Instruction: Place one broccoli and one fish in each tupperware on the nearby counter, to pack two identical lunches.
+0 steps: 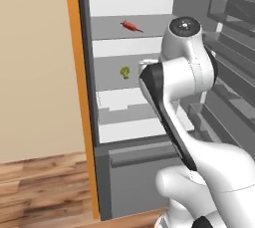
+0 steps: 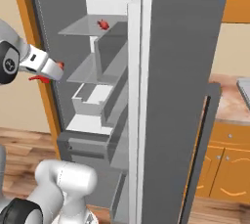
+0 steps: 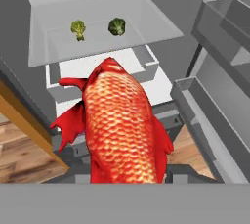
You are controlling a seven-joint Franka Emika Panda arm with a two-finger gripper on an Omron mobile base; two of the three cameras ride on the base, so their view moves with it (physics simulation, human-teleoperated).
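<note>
Red fish [image 3: 122, 130] hides the gripper's fingertips.

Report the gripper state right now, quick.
Gripper: closed on the red fish, held in front of the open fridge.

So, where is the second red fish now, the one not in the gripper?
The small red fish lies on the fridge's upper glass shelf, one shelf above the light green broccoli.
</note>
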